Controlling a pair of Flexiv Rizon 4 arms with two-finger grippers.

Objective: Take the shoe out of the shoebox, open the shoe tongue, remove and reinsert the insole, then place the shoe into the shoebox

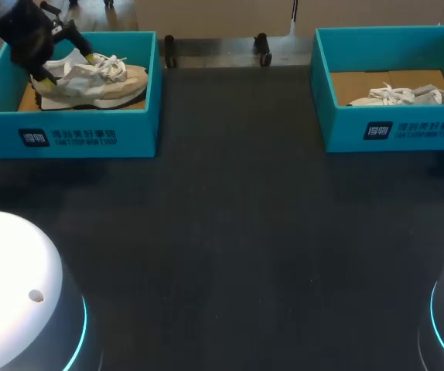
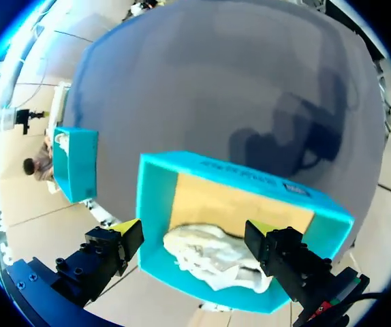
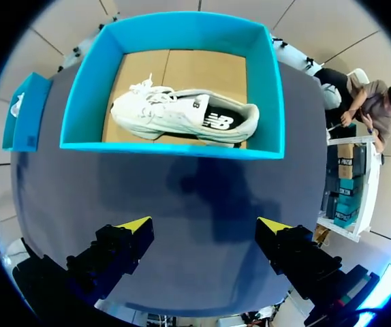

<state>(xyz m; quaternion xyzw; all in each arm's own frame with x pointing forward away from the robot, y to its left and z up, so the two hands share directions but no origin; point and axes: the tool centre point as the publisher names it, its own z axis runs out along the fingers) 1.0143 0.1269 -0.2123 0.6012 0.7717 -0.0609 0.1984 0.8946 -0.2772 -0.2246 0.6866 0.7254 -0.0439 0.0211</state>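
Shoeboxes, two in teal, stood well apart on the dark table (image 1: 237, 216), the left shoebox (image 1: 141, 116) at my left far corner and the right shoebox (image 1: 338, 131) at my right far corner, both without lids. Each held one trainer on its cardboard floor: the beige shoe (image 1: 106, 81) lay on its sole in the left box, and the white shoe (image 1: 396, 96) lay in the right one. My left gripper (image 2: 193, 227) hung over the beige shoe with its fingers spread wide and gripping nothing, the shoe below and between them. My right gripper (image 3: 206, 226) was likewise spread and empty, above bare table short of its box. I judged either shoe light, with a soft upper that would give under pressure and a firmer sole and heel. I therefore reckoned the safest hold was across the sides at the midfoot or the heel collar, low near the sole. The laces (image 1: 112, 66) sat loose on top. They looked likely to snag a fingertip, and pinching them alone would probably let the shoe dangle and swing.
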